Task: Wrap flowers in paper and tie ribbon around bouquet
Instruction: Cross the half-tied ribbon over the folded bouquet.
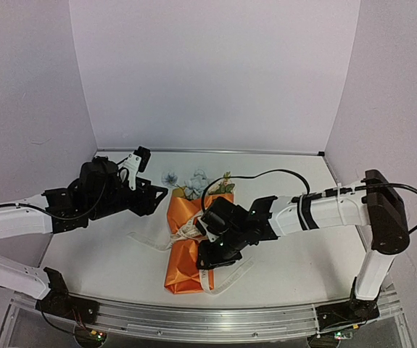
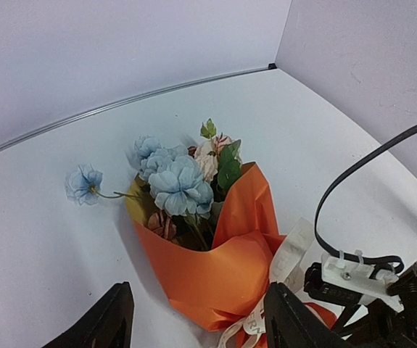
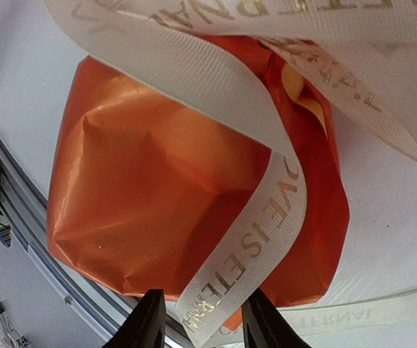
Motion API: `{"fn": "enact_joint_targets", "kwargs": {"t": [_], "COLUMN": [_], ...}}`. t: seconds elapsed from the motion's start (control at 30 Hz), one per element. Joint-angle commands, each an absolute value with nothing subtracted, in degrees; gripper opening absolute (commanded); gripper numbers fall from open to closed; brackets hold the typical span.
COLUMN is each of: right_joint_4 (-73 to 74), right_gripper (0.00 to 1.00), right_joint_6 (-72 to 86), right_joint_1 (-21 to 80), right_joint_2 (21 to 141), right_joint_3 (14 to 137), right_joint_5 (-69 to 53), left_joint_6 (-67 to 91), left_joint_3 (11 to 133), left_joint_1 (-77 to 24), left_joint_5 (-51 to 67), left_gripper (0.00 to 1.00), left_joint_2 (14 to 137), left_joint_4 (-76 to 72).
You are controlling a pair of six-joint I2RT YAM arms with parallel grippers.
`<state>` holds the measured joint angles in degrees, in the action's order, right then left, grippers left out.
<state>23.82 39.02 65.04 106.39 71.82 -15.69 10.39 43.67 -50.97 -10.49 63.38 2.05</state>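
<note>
The bouquet lies in the middle of the table: orange paper [image 1: 183, 264] wrapped round the flowers [image 1: 193, 181], whose blue, white and pink blooms [image 2: 180, 185] stick out of the wide far end. The cream ribbon [image 1: 186, 230] circles the pinched middle, and its tails trail to both sides. My left gripper [image 1: 157, 194] hovers just left of the cone. It is open [image 2: 204, 326], with the orange paper [image 2: 223, 275] ahead of its fingers. My right gripper [image 1: 207, 250] is over the cone's lower half. It is open [image 3: 204, 322], and a lettered ribbon [image 3: 259, 232] end runs between its fingers without being pinched.
One pale blue bloom [image 2: 83, 183] hangs out to the left of the bunch on a thin stem. The right arm's black cable [image 2: 339, 196] arcs above the bouquet. A metal rail [image 1: 208, 322] runs along the near edge. Lilac walls close off the back and sides.
</note>
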Motion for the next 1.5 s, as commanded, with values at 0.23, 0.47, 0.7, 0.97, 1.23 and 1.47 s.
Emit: {"fn": "enact_joint_targets", "kwargs": {"t": [0.23, 0.47, 0.7, 0.97, 1.23, 1.47], "right_joint_4": [19.31, 18.81, 18.9, 18.94, 18.91, 18.98], "right_gripper": [0.08, 0.04, 0.02, 0.02, 0.02, 0.03], "right_joint_6": [41.02, 40.65, 40.36, 39.45, 38.12, 38.11], "right_joint_1": [65.22, 65.25, 65.23, 65.06, 64.02, 63.6], "right_joint_2": [103.81, 100.57, 101.78, 101.95, 100.69, 100.7], "right_joint_3": [67.07, 64.25, 66.13, 66.01, 65.03, 64.86], "right_joint_5": [-10.81, -9.81, -12.97, -14.86, -18.79, -20.22], "left_joint_6": [7.34, 0.5, -10.19, -18.97, -27.16, -30.01], "left_joint_3": [53.84, 59.7, 61.62, 61.52, 62.61, 63.89], "left_joint_1": [-49.83, -49.83, -49.86, -51.44, -54.18, -56.02], "left_joint_5": [-1.0, 6.98, 11.52, 10.08, 6.07, 1.02], "left_gripper": [0.63, 0.63, 0.63, 0.62, 0.58, 0.49], "left_joint_2": [72.9, 79.1, 81.51, 85.99, 90.08, 94.11], "left_joint_4": [4.52, 8.14, 17.14, 14.63, 12.5, 8.42]}}
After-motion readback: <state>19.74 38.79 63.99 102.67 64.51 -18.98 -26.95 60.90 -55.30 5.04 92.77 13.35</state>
